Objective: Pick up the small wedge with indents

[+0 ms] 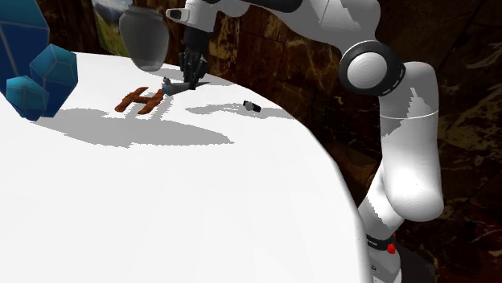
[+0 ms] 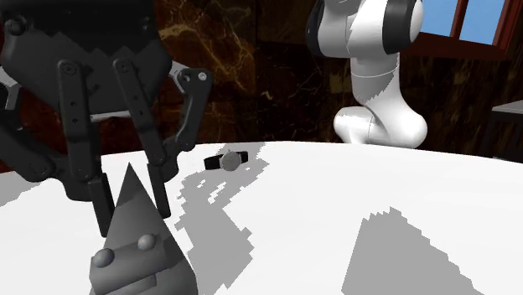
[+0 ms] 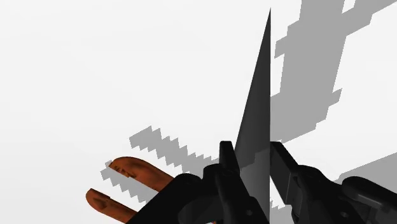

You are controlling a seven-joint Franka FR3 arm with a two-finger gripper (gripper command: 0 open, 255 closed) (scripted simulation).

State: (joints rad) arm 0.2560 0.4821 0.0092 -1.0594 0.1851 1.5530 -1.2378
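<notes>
Fingers (image 3: 228,173) closed onto the wedge (image 3: 257,121), one on each flat side, both touching it in the wrist view; the wedge's thin edge runs straight out ahead of the gripper (image 3: 254,170) to a sharp tip; the wedge is plain dark grey.

Second exterior view, close up: gripper (image 2: 132,199) comes down from twelve o'clock, black fingertips straddling the pointed top of the wedge (image 2: 134,222); two small round knobs sit on its lower face; its bottom is cut off by the frame, so cannot tell whether it rests on the table (image 2: 335,188) or hangs just off it.

Shoulder view: gripper (image 1: 187,80) at the far part of the white table (image 1: 161,209), wedge (image 1: 170,87) just at its tips; a brown H-shaped piece (image 1: 138,100) lies near, at eight o'clock of the gripper, apart from the wedge; a small black thing (image 1: 253,106) lies at four o'clock, well apart; a dark jar (image 1: 145,36) stands at eleven o'clock, behind; blue blocks (image 1: 40,76) sit far off at nine o'clock by the table edge.

White arm (image 1: 394,120) rises at the shoulder view's right and reaches over to the gripper; grey blocky shadows on the table under it; dark brown marbled wall behind.
</notes>
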